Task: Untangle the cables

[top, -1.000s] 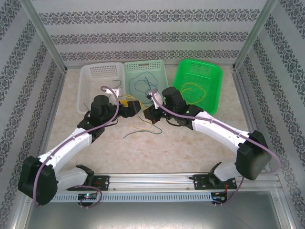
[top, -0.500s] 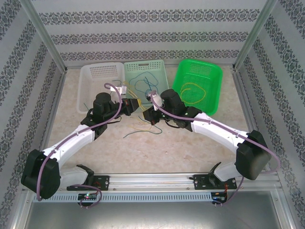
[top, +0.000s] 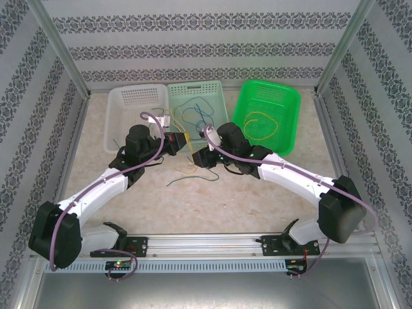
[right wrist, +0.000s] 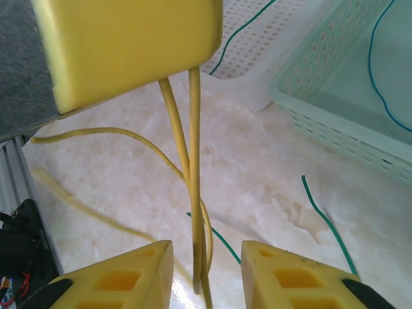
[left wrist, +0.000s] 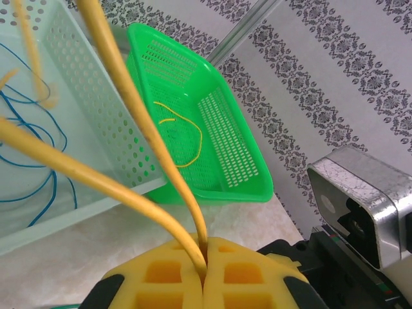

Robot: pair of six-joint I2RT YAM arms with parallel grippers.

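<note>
Jaws of the left gripper (left wrist: pixel 203 273) pinch a yellow cable (left wrist: pixel 71 168); jaws of the right gripper (right wrist: pixel 205 259) stand apart, the cable's strands hanging between them.

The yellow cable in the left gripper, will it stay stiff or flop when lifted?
Likely floppy: the yellow cable bends in loose curves out of the shut left gripper. Probably light, being thin. It may snag, since a green cable lies close by.

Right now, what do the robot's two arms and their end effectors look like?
The left arm and right arm match: white link shells, bulky black joint housings, a thick purple cable running along each. The left end effector and right end effector have blocky yellow fingers with square recesses. No markings are legible.
</note>
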